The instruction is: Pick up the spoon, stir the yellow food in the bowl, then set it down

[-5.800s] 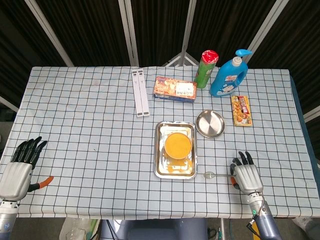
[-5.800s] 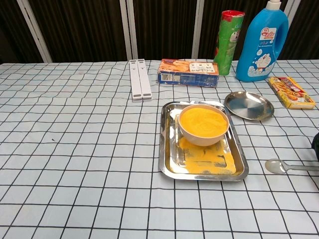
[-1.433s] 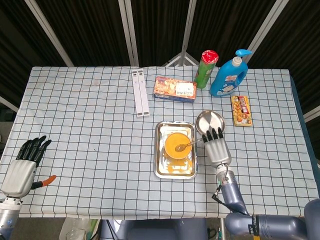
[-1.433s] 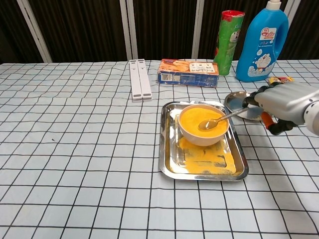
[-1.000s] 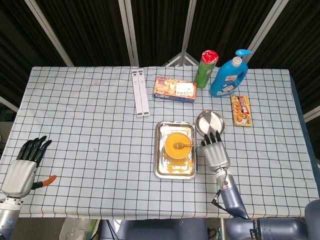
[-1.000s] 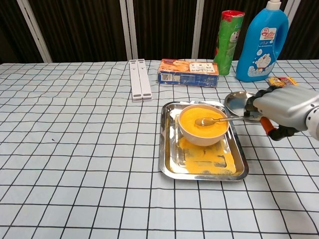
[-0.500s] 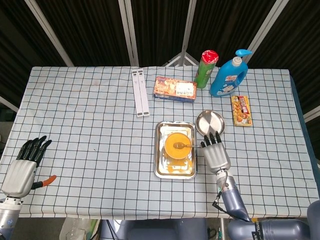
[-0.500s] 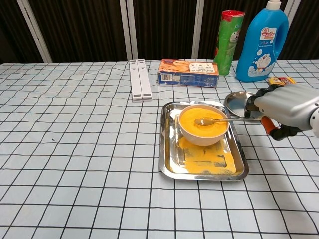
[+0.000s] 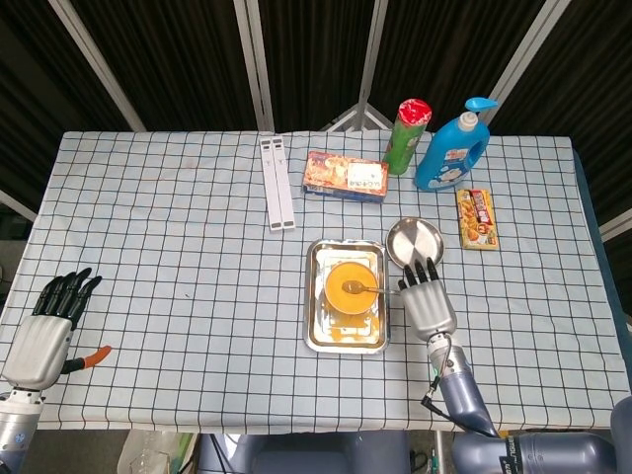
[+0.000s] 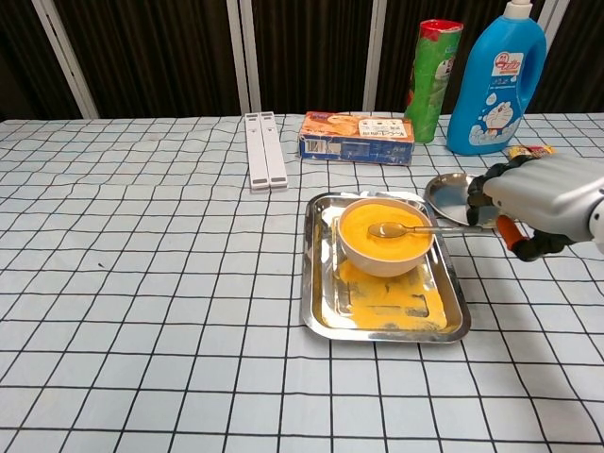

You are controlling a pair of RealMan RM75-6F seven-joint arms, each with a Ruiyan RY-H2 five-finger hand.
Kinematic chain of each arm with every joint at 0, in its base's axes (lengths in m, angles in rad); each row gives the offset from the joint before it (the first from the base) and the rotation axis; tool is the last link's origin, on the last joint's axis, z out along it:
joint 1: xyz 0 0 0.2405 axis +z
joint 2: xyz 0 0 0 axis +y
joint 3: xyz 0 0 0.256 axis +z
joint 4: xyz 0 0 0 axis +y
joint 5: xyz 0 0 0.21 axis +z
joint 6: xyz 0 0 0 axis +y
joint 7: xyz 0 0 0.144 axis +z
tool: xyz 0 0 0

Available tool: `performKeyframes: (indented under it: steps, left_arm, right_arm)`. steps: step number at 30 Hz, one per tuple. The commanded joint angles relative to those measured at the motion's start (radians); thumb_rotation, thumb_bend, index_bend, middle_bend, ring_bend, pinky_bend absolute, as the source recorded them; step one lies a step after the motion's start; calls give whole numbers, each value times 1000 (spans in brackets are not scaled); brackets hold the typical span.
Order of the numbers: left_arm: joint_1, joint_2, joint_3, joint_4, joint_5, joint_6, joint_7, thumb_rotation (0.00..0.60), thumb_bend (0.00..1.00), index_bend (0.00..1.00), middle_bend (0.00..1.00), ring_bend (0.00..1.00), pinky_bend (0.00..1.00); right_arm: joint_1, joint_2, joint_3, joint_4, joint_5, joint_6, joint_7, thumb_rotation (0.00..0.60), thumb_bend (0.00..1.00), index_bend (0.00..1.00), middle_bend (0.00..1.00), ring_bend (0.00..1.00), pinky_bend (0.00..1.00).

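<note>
Left hand (image 9: 44, 331): far left of the bowl, near the table's front corner, fingers extended and apart, empty
Bowl (image 10: 385, 237): holds yellow food, sits in a metal tray (image 10: 318, 307)
Spoon (image 10: 404, 228): tip in the bowl's food, handle pointing right
Right hand (image 10: 533, 202): just right of the bowl, grips the spoon handle

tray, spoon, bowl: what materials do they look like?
Tray: polished metal, likely stainless; mirror-like rim reflections. Spoon, held by the right hand: also shiny metal by its silver glint. Bowl: matte off-white, ceramic or plastic; can't tell which.
</note>
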Motion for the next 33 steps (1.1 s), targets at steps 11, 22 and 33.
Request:
performKeyframes:
  steps: [11, 22, 33]
  left_arm:
    - [-4, -1, 2, 1, -1, -9, -1, 600, 0, 0, 0, 0, 35]
    - [-9, 6, 4, 0, -3, -20, -22, 600, 0, 0, 0, 0, 35]
    - [-11, 10, 6, -2, -3, -25, -29, 600, 0, 0, 0, 0, 36]
  right_arm:
    - [17, -23, 28, 9, -60, 12, 16, 600, 450, 308, 308, 103, 0]
    - [35, -85, 51, 76, -30, -5, 18, 600, 448, 466, 308, 103, 0]
    - [40, -103, 65, 91, -12, -8, 23, 600, 448, 489, 308, 103, 0]
